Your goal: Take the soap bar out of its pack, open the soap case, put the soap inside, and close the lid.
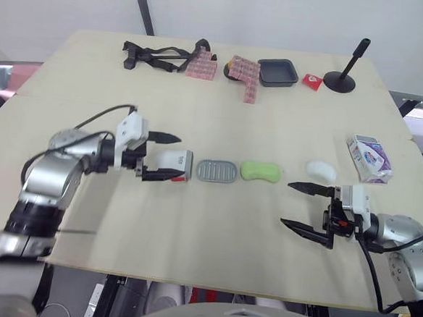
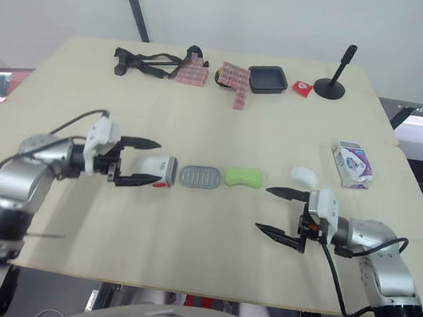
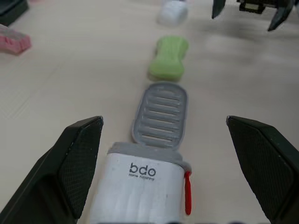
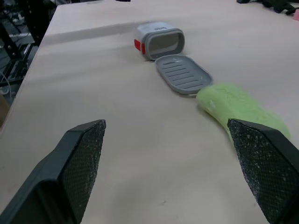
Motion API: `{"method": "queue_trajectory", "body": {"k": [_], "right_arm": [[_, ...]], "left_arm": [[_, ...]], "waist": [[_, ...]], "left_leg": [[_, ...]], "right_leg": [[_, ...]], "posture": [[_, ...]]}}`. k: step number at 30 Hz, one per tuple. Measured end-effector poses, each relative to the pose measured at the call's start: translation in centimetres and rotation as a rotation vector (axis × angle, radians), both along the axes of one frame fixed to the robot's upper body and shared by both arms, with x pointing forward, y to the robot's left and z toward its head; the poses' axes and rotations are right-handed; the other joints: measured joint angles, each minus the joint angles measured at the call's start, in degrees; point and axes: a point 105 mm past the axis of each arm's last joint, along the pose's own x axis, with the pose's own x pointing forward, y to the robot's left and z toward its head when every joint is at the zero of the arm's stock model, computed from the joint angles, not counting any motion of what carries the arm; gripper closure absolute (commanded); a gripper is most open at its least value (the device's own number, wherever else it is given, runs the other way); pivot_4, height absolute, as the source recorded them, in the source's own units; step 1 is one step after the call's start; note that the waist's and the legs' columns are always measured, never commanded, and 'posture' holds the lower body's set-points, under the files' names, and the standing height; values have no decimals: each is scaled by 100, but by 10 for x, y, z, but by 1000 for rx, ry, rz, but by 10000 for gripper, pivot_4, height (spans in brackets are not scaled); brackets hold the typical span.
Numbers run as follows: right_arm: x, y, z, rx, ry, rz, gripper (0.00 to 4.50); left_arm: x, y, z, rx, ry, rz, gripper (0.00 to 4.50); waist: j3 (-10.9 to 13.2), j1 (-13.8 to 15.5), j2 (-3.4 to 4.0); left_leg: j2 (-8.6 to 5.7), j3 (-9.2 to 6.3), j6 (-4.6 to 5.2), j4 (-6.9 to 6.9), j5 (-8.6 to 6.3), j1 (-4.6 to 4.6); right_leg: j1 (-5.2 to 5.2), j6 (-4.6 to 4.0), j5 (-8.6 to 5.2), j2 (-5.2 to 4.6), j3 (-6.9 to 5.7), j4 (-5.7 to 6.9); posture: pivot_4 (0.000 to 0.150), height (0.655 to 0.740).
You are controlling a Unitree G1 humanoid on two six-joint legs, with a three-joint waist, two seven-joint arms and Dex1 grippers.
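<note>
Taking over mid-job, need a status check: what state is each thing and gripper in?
Soap case: on its side, mouth open.
Grey ribbed tray: flat on the table at the case's mouth.
Green soap: unpacked, lying on the table.
Soap pack: lying on the table.
Left gripper: fingers open, straddling the case.
Right gripper: fingers open, empty.

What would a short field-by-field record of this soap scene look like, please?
Soap: green soap bar, unwrapped
Case: white plastic soap case with red latch, on its side, open
Tray: grey ribbed oval tray, between case and soap
Pack: white and purple carton, off to the robot's right
Left gripper: open, straddling the case
Right gripper: open, holding nothing
</note>
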Motion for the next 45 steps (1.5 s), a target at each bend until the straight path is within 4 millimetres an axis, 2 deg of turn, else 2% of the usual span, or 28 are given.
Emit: {"method": "queue_trajectory", "body": {"k": [2, 5, 10, 13, 16, 23, 31, 34, 36, 41, 45], "right_arm": [[2, 0, 4, -30, -11, 14, 0], [2, -2, 4, -66, -4, 28, 0], [6, -13, 2, -145, 9, 25, 0], [21, -18, 10, -182, -20, -2, 0], [38, -19, 29, -237, -69, -6, 0], [57, 1, 41, -394, -35, 85, 0], [76, 30, 39, -523, 2, 154, 0], [83, 47, 37, -534, 4, 171, 0], [84, 62, 34, -536, 10, 198, 0], [83, 85, 28, -560, 20, 245, 0], [85, 91, 22, -575, 39, 248, 0]], "left_arm": [[-6, 13, -10, -21, 5, 91, 33], [-13, 34, -15, -31, -24, 202, 33], [-35, 60, -31, -9, -39, 296, 33], [-48, 74, -41, 10, -46, 333, 33], [-55, 82, -45, 24, -61, 355, 33], [-66, 81, -49, 26, -61, 348, 33], [-78, 61, -51, -12, -45, 272, 33], [-83, 52, -54, -16, -27, 232, 33], [-84, 47, -52, -23, -33, 209, 33], [-84, 39, -52, -31, -34, 184, 33], [-84, 31, -51, -41, -35, 161, 33]], "waist": [[1, 11, -3], [0, -3, -4], [1, -79, -7], [1, -146, -6], [2, -166, -6], [2, -163, -6], [2, -123, -6], [2, -129, -7], [2, -128, -6], [2, -108, -6], [2, -98, -6]], "left_leg": [[1, -6, 0, 0, 0, 1], [-1, -7, 1, 0, 0, 2], [0, -7, 1, -4, 0, 4], [0, -6, 1, -5, 1, 13], [1, -6, 1, -6, 3, 23], [4, -4, 2, -8, 3, 23], [5, -2, 1, -4, 3, 26], [6, -1, 1, -3, 4, 26], [6, 0, -1, -4, 4, 27], [5, 1, -1, -1, 5, 34], [5, 1, -2, -1, 5, 35]], "right_leg": [[1, 0, 0, -3, -11, -10], [6, 0, 0, -7, -12, -21], [6, 0, 0, -6, -12, -31], [6, 0, 0, -6, -8, -24], [13, -1, 0, -6, -9, -22], [12, -1, -1, -2, -10, -21], [4, -1, -1, -1, -6, 4], [-2, -1, -1, 1, -6, 8], [-4, -2, -1, 2, -7, 12], [-7, -1, -1, 1, -7, 12], [-7, -1, -1, 0, -7, 13]], "posture": [[1500, 7400], [1500, 7400], [1500, 7400], [1500, 7400], [1500, 7400], [1500, 7400], [1500, 7400], [1500, 7400], [1500, 7400], [1500, 7400], [1500, 7400]]}}
